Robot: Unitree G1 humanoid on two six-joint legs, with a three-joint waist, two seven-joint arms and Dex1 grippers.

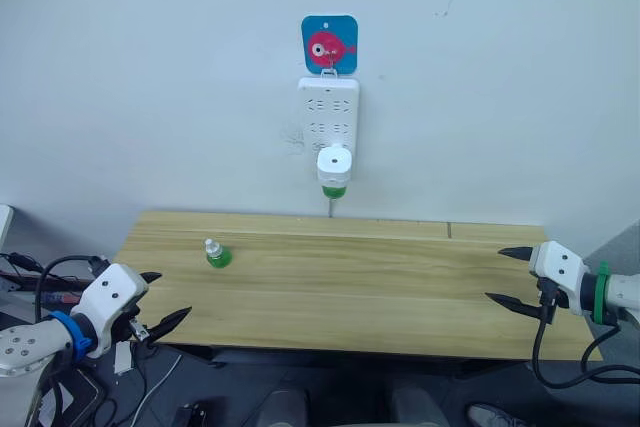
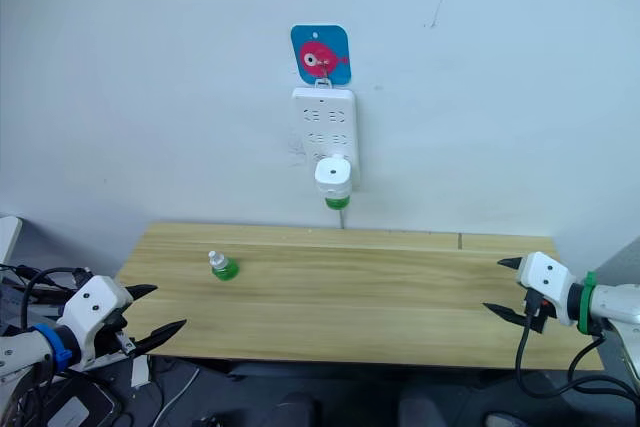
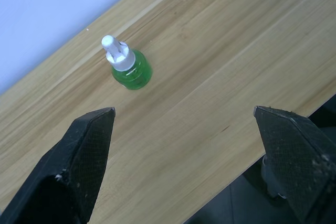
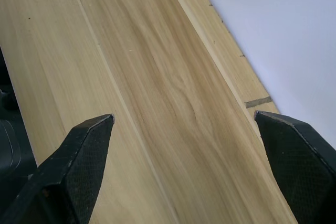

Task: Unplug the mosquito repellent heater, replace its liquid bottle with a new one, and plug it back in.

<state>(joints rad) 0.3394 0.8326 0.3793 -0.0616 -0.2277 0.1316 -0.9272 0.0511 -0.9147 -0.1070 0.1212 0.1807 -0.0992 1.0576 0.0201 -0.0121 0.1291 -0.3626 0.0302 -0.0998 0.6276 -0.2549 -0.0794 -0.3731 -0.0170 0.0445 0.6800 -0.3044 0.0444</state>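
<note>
On wall, heater (image 1: pixel 334 170) plugged into socket strip (image 1: pixel 328 115); green bottle (image 1: pixel 216 253) on table (image 1: pixel 380 287); both pincers spread.

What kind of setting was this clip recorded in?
Probably an indoor test or lab corner: a bare wooden table against a plain white wall, and a wall socket strip with the mosquito repellent heater plugged in.

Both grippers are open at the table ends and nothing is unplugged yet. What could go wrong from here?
1. The heater sits at the bottom of a socket strip hung from a hook; pulling may drag the strip off with it.
2. The spare bottle stands upright near the left gripper; a sweep could topple it.
</note>
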